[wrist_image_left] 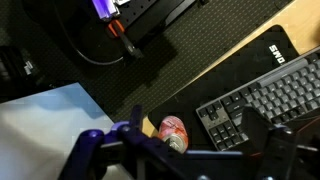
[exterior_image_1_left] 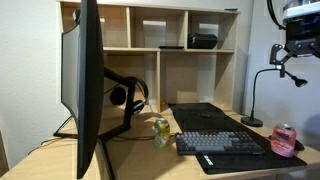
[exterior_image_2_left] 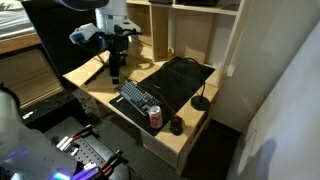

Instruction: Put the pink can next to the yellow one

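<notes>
In a shelf cubby point(exterior_image_1_left: 172, 33), black box point(exterior_image_1_left: 202, 41), pink can point(exterior_image_1_left: 283, 139) beside keyboard point(exterior_image_1_left: 220, 143)

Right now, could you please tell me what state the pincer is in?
Pincer: open, holding nothing, high above the small pink drink can.

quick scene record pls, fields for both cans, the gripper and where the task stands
pink can: upright on the black mat, just past one end of the keyboard
yellow can: upright on the desk past the keyboard's other end, near the headphones
gripper: open, empty, raised above the pink can
task status: cans apart, pink can not grasped
</notes>
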{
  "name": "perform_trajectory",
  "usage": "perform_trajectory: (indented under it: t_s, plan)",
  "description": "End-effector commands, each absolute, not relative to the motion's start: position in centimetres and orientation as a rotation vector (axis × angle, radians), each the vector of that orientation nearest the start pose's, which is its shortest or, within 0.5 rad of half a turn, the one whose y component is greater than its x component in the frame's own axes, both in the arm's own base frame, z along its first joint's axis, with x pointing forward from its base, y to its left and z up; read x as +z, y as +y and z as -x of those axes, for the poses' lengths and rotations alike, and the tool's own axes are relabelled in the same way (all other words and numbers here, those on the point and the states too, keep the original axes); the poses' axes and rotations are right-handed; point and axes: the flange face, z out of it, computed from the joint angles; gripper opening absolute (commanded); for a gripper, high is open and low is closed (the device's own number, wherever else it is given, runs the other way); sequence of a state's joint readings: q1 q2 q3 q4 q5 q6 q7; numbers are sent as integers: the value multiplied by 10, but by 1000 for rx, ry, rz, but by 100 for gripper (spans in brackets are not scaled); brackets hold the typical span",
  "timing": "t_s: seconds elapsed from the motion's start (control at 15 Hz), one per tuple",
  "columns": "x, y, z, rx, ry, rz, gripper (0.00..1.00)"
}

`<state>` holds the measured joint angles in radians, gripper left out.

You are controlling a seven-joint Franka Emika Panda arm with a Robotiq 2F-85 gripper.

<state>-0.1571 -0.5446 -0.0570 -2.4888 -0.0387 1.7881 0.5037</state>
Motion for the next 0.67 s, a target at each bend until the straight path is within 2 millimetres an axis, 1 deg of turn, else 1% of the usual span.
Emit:
perform_trajectory:
  t_s: [0.0, 0.07, 0.13, 0.27, 0.4, 0.47, 0.6]
  plan:
    - [464, -82, -353, 237, 1090, 2969, 100]
    - [466, -83, -351, 226, 1096, 2966, 100]
    - [453, -84, -358, 172, 1167, 2977, 100]
    - [429, -86, -361, 43, 1257, 2973, 100]
    - [409, -87, -363, -104, 1336, 2961, 100]
    - [393, -89, -365, -131, 1377, 2957, 100]
    - [373, -88, -360, -147, 1467, 2955, 100]
